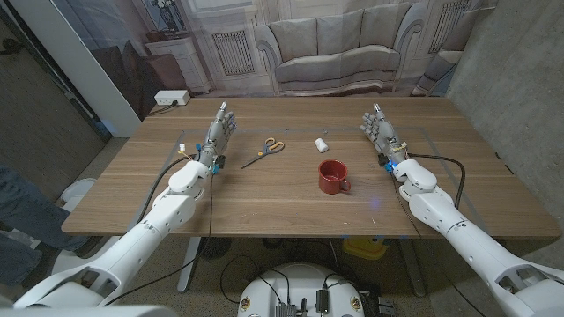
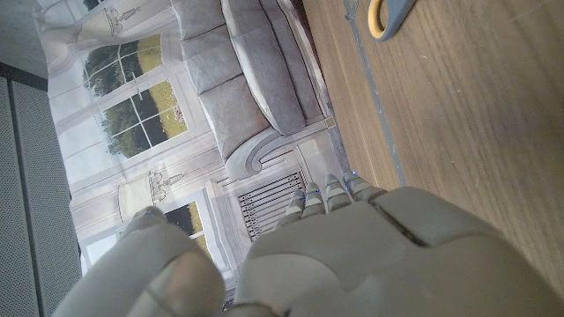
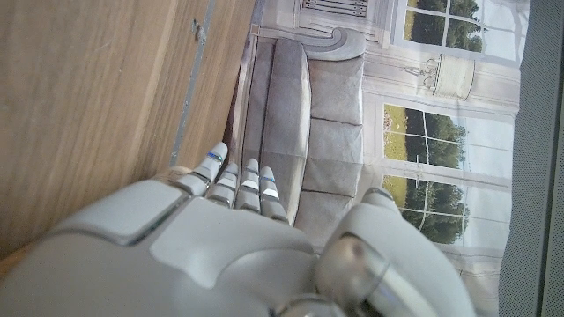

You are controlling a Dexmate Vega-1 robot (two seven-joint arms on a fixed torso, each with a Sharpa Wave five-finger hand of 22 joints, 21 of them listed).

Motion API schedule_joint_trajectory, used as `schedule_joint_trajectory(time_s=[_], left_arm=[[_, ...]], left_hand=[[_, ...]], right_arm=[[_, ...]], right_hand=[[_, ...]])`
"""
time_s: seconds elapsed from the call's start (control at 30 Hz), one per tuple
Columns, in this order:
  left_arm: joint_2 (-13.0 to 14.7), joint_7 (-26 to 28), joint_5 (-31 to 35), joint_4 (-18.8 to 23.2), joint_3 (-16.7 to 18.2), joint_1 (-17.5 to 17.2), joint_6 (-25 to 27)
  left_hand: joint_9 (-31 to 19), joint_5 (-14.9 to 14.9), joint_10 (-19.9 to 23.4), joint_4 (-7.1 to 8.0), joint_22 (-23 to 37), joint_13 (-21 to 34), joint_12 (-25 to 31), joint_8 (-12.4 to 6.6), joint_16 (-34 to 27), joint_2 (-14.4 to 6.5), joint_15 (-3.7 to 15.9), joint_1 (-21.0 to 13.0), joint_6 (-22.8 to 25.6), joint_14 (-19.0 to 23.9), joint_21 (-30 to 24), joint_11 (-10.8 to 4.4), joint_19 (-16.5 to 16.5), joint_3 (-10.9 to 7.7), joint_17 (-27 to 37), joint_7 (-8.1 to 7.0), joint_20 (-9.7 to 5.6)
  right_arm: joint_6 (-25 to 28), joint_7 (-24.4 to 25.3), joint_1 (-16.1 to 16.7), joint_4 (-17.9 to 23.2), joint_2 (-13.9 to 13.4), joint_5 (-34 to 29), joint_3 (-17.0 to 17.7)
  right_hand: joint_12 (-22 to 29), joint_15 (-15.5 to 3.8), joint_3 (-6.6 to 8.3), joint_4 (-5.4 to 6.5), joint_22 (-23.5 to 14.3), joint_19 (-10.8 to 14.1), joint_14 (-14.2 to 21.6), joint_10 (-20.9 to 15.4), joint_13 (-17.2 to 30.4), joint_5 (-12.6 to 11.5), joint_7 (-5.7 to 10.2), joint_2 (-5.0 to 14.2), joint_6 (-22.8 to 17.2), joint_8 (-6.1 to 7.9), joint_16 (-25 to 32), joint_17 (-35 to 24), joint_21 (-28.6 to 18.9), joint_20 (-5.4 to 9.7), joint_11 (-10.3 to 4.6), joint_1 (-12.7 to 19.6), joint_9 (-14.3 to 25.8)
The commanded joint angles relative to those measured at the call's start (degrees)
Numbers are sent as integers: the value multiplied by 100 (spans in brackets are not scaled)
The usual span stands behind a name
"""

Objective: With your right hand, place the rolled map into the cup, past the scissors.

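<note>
Nearest you, both arms reach in over the wooden counter. Next comes the red cup, standing upright near the middle with its handle turned to the right. Beyond it, and close by, lies the rolled map — a short white roll resting on the counter, just past the cup's far rim. To its left, a little apart, lie the scissors with their orange handles at the far end. Your right hand stands on its edge at the right, fingers straight, apart and holding nothing; your left hand waits the same way, released, on the far side of the scissors.

Nothing is grasped yet, so I judge the task is at its first step — the reach. Your next move calls for sweeping the right hand inward to the map and pinching it across its short body.
</note>
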State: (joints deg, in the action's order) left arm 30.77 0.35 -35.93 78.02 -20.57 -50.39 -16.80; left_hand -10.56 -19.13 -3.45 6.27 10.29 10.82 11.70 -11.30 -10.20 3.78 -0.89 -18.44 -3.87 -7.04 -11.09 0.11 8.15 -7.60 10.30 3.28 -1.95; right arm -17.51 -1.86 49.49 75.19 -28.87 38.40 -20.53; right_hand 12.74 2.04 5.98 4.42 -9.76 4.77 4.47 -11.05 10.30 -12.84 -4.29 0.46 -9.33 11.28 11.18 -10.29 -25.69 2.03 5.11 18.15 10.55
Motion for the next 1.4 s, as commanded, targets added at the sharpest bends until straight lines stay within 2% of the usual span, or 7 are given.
schedule_joint_trajectory(time_s=[0.03, 0.63, 1.1, 1.4], left_arm=[[189, 191, 77, 513, 100, -317, -40], [58, -155, 133, 177, -26, 14, -258], [17, -86, 178, 244, -83, 11, -210], [53, -59, 231, 297, -98, 21, -170]], left_hand=[[-19, -28, -51, -4, 8, 25, 35, -30, -46, -1, 1, -31, -51, -56, -22, -1, 26, -17, 19, -13, -72], [-20, -28, -35, -7, 9, 26, 39, -34, -53, -10, 12, -38, -26, -43, -26, -9, 26, 2, 19, -19, -61], [-21, -28, -1, -12, 9, 26, 50, -39, -58, -30, 16, -54, 1, -29, -30, 5, 23, 13, 17, -27, -45], [-21, -29, 0, -17, 9, 26, 48, -36, -61, -43, 23, -67, 5, -18, -32, -14, 21, 17, 17, -32, -39]], right_arm=[[-107, 58, 181, 171, 29, 75, 58], [-192, 344, 476, 762, -192, -160, 127], [-227, 297, 594, 947, -354, -221, 167], [-204, 418, 786, 1237, -539, -325, 248]], right_hand=[[16, -18, 47, -17, -29, 80, 53, -30, 25, -14, 13, -6, -54, 27, 19, -11, -13, 93, 1, 36, 11], [14, -26, 44, -40, -31, 105, 80, -59, 24, -1, 32, 3, -63, 18, 10, -8, 29, 89, -14, 55, 11], [15, -28, 47, -59, -32, 135, 106, -86, 24, 7, 32, 15, -78, 16, 7, -7, 55, 89, 4, 75, 12], [18, -30, 45, -70, -33, 162, 125, -108, 24, 13, 31, 19, -93, 17, 6, -7, 70, 84, 5, 85, 12]])
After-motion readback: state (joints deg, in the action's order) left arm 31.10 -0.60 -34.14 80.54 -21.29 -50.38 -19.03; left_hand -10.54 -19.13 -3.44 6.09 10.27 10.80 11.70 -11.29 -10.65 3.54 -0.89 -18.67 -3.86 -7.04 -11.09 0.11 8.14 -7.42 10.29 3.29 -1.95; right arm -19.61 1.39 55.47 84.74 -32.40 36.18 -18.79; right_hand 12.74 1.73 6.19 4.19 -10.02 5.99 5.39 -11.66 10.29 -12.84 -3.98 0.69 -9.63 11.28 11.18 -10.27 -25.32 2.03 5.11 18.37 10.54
